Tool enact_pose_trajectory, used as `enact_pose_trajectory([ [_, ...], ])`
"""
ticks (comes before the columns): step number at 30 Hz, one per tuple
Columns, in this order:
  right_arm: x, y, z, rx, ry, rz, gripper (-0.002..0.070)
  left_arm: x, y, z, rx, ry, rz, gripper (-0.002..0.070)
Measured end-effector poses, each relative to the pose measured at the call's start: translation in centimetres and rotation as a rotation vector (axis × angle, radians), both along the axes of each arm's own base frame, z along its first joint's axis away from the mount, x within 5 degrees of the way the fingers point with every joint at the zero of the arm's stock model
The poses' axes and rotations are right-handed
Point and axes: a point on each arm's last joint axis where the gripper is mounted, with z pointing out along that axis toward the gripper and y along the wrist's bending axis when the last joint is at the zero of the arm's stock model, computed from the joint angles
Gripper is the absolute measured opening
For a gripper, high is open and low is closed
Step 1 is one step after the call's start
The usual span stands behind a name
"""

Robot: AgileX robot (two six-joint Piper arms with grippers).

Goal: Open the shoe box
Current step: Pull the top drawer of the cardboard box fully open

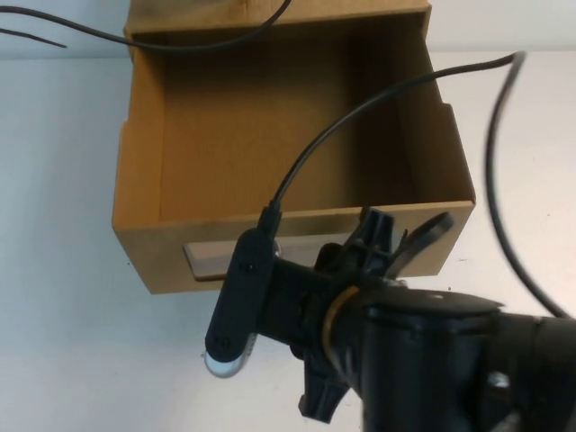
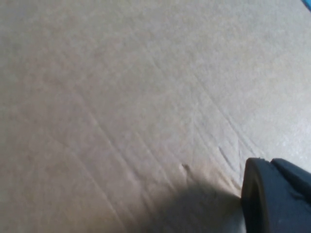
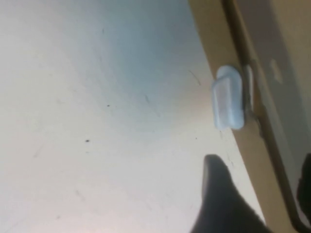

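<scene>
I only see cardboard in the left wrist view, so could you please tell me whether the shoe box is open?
Observer: Yes; the high view shows the shoe box open, its lid folded back at the far side.
Operator: Where is the right gripper?
Observer: The right gripper is open at the box's near wall, toward its right corner.
Operator: And the left gripper?
Observer: The left gripper is missing from the high view; only yours shows it, close to cardboard.

Black right tool (image 1: 407, 232), brass ring (image 1: 331, 319), thin black cable (image 1: 360, 106).
</scene>
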Motion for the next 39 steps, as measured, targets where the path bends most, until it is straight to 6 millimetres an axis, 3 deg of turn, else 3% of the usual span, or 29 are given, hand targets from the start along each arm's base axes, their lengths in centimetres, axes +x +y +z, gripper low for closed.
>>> enact_pose_trajectory([
  [8, -3.6, -2.4, 4.3, 0.135, 0.024, 0.019, 0.0235, -1.4, 0.7, 1.8, 0.048, -0.033, 0.004, -0.0005],
  [14, -3.8, -5.3, 7.4, 0.273, -0.016, -0.044, 0.0025, -4.1, 1.2, 5.6, 0.032, -0.111, 0.013, -0.0005],
  [20, 0.0, -8.3, 9.6, 0.350, -0.068, -0.245, -0.0008, -7.6, 1.0, 9.2, 0.082, -0.235, -0.010, -0.0005],
  [25, 4.3, -13.0, 12.2, 0.414, -0.102, -0.436, -0.0011, -9.8, 1.6, 11.3, 0.132, -0.314, 0.005, -0.0005],
  [28, 5.9, -16.0, 13.0, 0.470, -0.082, -0.506, -0.0013, -11.2, 2.4, 12.2, 0.165, -0.338, 0.031, -0.0005],
  [34, 7.9, -21.6, 12.7, 0.565, 0.022, -0.631, -0.0013, -14.9, 3.8, 12.1, 0.245, -0.312, 0.047, -0.0005],
  [39, 7.9, -24.0, 12.9, 0.698, 0.077, -0.600, -0.0013, -19.1, 5.6, 10.5, 0.293, -0.318, 0.109, -0.0005],
])
